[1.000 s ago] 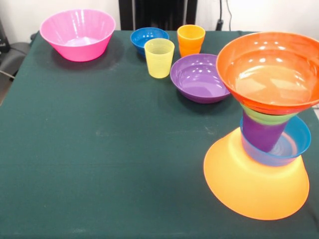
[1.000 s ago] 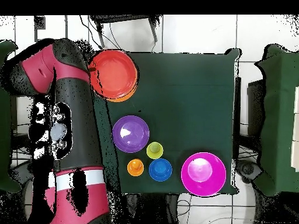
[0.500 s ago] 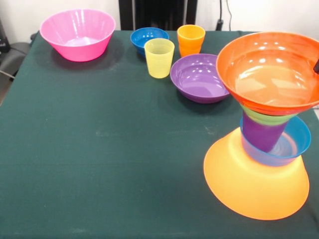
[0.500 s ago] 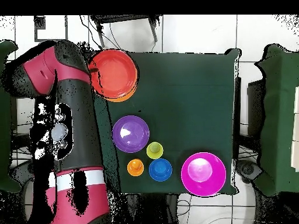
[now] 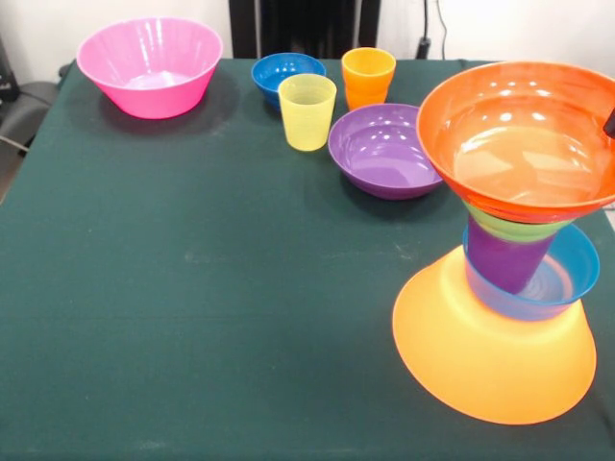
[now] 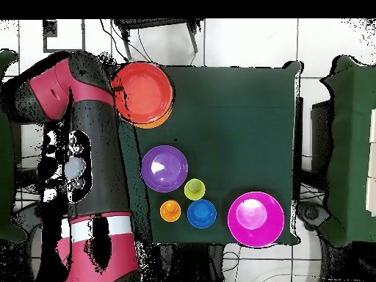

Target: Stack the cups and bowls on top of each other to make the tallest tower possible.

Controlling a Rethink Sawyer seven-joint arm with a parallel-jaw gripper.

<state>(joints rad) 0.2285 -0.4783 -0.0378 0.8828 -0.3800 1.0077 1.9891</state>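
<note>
- Tower (image 5: 514, 250) is standing at one corner of the green-clothed surface (image 5: 211, 288): the upturned yellow-orange bowl (image 5: 490, 360) is serving as base, the light blue bowl (image 5: 567, 274) is sitting on it, the purple cup (image 5: 504, 259) is rising from that, the green bowl (image 5: 514, 227) is showing as a thin rim above, and the orange-red bowl (image 5: 519, 134) is crowning the column.
- Loose pieces are waiting well apart from the column: purple bowl (image 5: 384, 149), yellow cup (image 5: 307, 112), orange cup (image 5: 368, 75), dark blue bowl (image 5: 286, 75) and pink bowl (image 5: 150, 65).
- Arm (image 6: 92, 147) is lying along the surface's edge beside the tower in the overhead view; the pincer is showing only as a dark tip at the front view's edge (image 5: 609, 123), so whether it is open or closed cannot be told.
- Next piece, by judgement, is needing a centred, vertical placement into the wide top bowl; any sideways push is risking a topple, since the column is narrowing to the cup at mid-height.
- All pieces are looking glossy, translucent and smooth, so a firm rim grip is advisable; the tapered cups are likely nesting or sliding easily.
</note>
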